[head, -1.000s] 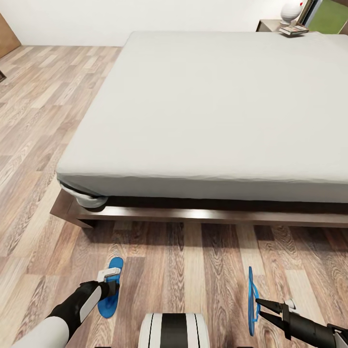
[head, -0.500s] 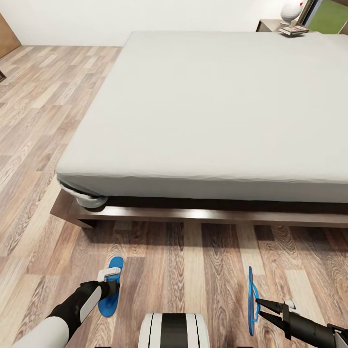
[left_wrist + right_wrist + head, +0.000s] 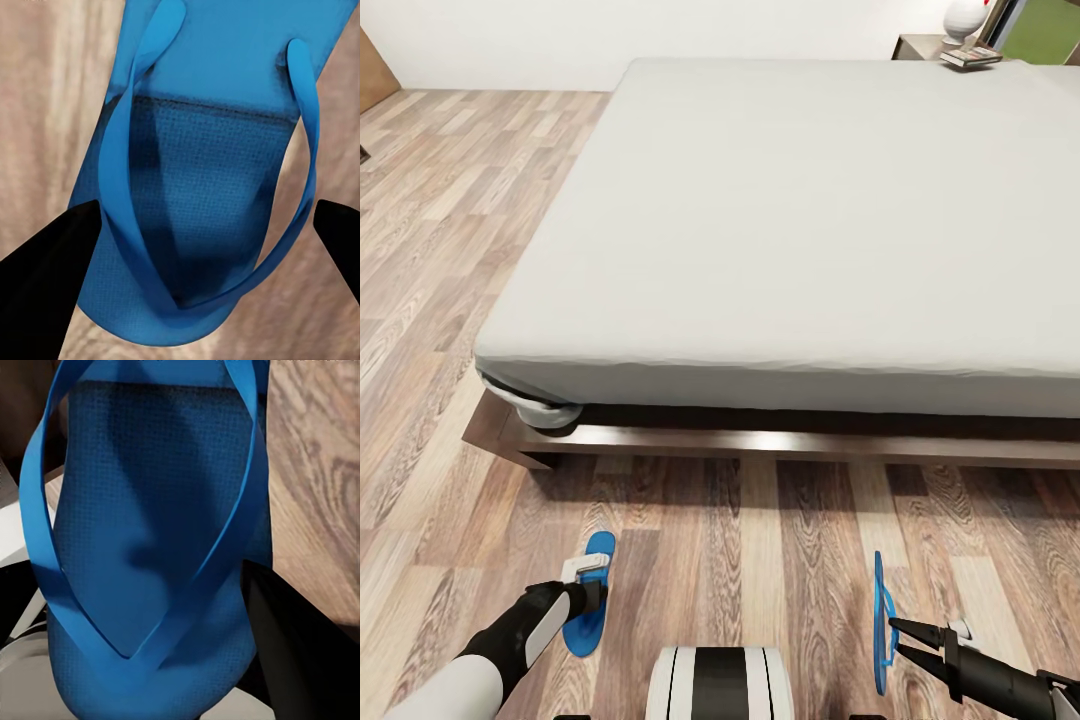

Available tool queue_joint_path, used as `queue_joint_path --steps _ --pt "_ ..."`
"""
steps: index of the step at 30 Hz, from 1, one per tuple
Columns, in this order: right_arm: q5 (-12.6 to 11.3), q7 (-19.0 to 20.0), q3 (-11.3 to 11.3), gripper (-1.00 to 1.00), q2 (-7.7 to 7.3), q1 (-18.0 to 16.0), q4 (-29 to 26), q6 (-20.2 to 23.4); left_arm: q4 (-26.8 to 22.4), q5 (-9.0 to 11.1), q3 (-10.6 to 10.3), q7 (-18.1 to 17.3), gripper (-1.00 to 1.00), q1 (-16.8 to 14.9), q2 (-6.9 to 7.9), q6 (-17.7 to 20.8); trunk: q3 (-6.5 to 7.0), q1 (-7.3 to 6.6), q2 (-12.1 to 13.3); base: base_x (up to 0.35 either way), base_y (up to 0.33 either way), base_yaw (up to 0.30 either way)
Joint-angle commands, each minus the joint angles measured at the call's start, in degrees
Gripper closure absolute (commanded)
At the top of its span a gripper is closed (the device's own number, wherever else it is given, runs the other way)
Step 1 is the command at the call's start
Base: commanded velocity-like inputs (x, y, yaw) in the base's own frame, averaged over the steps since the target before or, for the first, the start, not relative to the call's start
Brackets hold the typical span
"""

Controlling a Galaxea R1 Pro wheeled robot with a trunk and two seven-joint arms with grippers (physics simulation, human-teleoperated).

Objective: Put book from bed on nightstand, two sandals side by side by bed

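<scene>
Left tool (image 3: pixel 592 590) sits directly over the left sandal (image 3: pixel 588 600), which it holds off the floor (image 3: pixel 760 540); in the left wrist view the two fingers stand wide apart either side of that sandal (image 3: pixel 202 187), its straps gripped between them, so apparently holding; right tool (image 3: pixel 895 640) has the right sandal (image 3: pixel 880 620) pinched, sandal standing on edge, held off flat; right wrist view shows the sole (image 3: pixel 150 547) close against one dark finger, so I judge it clamped. Bed (image 3: pixel 800 230) is just ahead of both tools, mattress bare; book (image 3: pixel 970 58) appears to lie on the nightstand (image 3: pixel 920 45) far beyond the right tool, so that part looks done. Left to do: carry both held sandals to the bedside and set them down side by side; they are well apart now.
</scene>
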Motion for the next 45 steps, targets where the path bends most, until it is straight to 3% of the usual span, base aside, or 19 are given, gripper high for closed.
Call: queue_joint_path --steps 1,45 --pt "-0.1 0.1 -0.1 1.00 0.00 0.0 0.0 0.5 -0.1 0.6 -0.5 0.5 1.00 0.0 0.07 0.2 -0.03 -0.01 0.0 0.000 0.000 0.000" --pt "-0.1 0.1 -0.1 1.00 0.00 0.0 0.0 0.5 -0.1 0.6 -0.5 0.6 1.00 0.0 0.07 0.3 -0.03 -0.01 0.0 0.074 0.049 0.000"
